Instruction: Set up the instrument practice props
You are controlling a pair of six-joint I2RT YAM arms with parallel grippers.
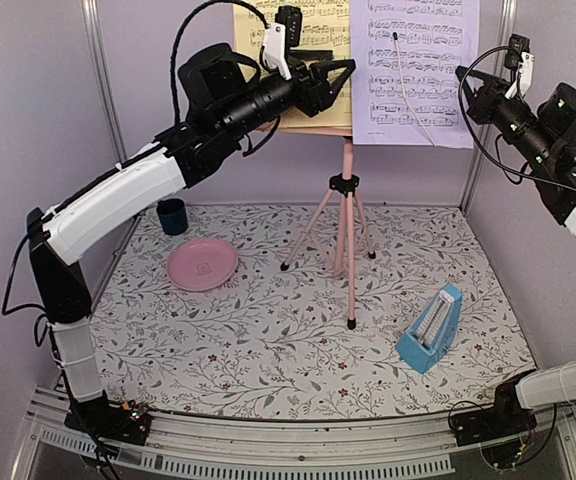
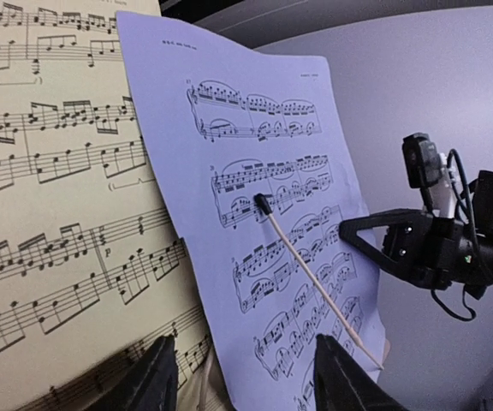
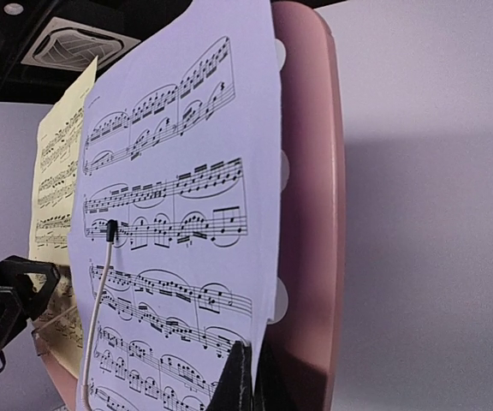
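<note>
Black fingers of the left gripper (image 2: 245,347) stand apart and hold nothing, just in front of the lower part where the lavender sheet (image 2: 255,171) overlaps the yellow sheet (image 2: 50,257). The right gripper (image 3: 245,351) has its jaws closed together at the lavender sheet's lower right edge, beside the pink music stand (image 3: 311,214) desk; can't tell if paper is pinched. A thin white stick (image 2: 311,274) with a dark tip leans across the lavender sheet. Both sheets are up on the desk. The stand is upright on the floral table (image 1: 268,350), and the blue metronome (image 1: 431,328) stands front right, apart from the tripod feet. Likely risks: a finger snags a loose sheet edge and drags it off, or an arm knocks the light tripod so the sheets and stick slide.
</note>
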